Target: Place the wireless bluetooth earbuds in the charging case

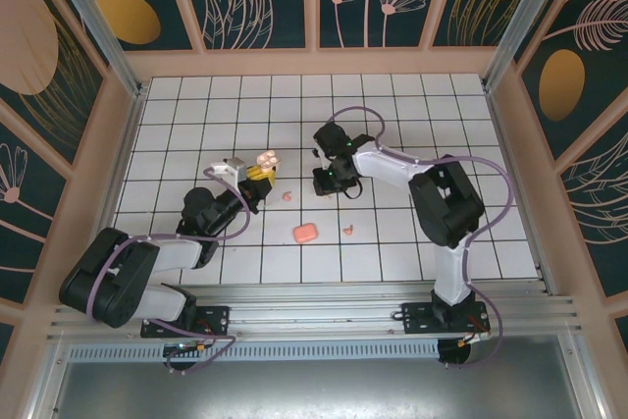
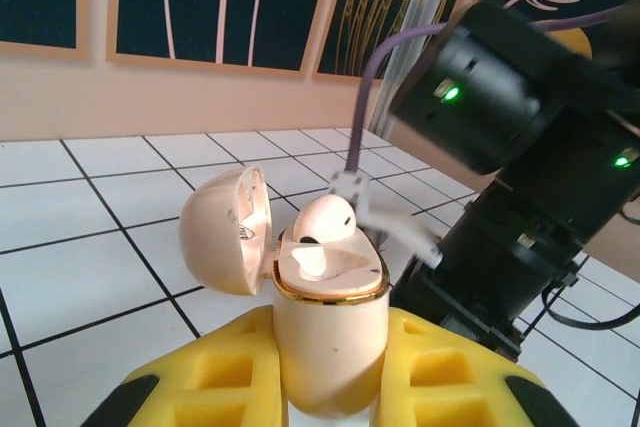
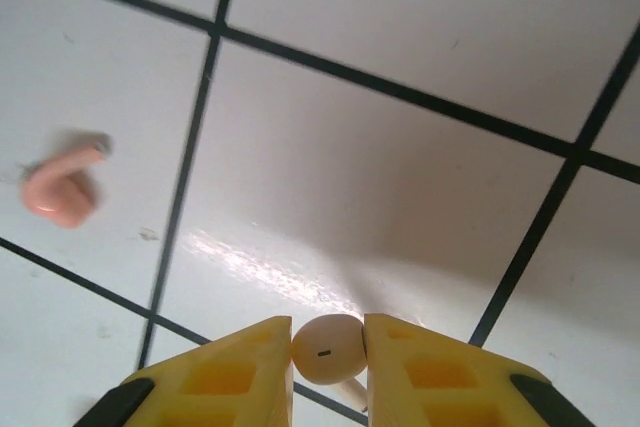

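The right pincer point(image 3: 329, 345) is closing on a pale earbud point(image 3: 322, 352), nipping its rounded head between the very tips of the yellow fingers point(image 3: 235, 372), just above the desk point(image 1: 442, 105). That is a shallow hold on a smooth, curved surface, so the bud is at risk of squirting out or twisting as the arm is lifting it. A twisted bud would probably be meeting the socket with its stem askew and jamming on the rim.

The left pincer point(image 2: 330, 337) is gripping the pale charging case point(image 2: 330, 367) upright, with its lid point(image 2: 225, 227) hanging open to one side. One pale bud point(image 2: 325, 219) is already sitting in it, beside what looks like an empty socket. A clumsy approach could be knocking that seated bud loose, catching the lid, or tipping the case in its grip.

The held bud is sitting between the right fingertips, near the middle of the desk. The case is waiting to its left, apart from it. A coral bud point(image 3: 62, 187) is lying on the desk nearby, toward the near edge.
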You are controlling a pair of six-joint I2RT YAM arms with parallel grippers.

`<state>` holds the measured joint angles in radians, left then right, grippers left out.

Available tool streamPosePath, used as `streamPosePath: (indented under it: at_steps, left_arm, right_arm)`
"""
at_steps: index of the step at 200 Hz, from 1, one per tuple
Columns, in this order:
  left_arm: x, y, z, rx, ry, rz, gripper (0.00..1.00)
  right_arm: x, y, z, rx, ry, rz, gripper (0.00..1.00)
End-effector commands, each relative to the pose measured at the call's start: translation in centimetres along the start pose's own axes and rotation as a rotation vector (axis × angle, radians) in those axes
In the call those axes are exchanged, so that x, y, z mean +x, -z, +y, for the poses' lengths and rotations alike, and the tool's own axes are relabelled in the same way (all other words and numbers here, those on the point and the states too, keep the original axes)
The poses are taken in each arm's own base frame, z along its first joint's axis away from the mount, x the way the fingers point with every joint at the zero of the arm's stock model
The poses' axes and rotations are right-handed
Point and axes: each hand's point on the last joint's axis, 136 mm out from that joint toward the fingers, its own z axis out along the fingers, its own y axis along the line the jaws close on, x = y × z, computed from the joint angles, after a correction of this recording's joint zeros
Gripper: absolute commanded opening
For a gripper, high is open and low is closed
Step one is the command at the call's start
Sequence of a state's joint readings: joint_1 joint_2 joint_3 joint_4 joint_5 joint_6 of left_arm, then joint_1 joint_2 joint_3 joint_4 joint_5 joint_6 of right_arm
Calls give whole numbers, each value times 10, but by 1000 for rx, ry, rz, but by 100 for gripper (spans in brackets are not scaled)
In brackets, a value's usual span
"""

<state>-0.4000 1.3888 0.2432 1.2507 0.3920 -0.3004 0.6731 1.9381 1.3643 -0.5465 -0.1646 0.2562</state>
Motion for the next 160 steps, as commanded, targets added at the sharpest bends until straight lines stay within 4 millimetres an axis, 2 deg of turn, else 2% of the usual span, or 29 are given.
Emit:
streamPosePath:
  at_steps: [1, 32, 85, 160]
  left_arm:
    - [-12, -6, -11, 57, -27, -43, 10]
    - [-8, -14, -17, 85, -52, -36, 10]
    - [4, -19, -21, 100, -74, -58, 9]
    - [9, -28, -35, 154, -166, -80, 9]
  right_arm:
    - [-34, 25, 21, -120, -94, -201, 23]
    - [-43, 44, 27, -192, -144, -325, 23]
    - [-47, 73, 22, -237, -203, -464, 23]
    - [-57, 129, 25, -367, -267, -697, 22]
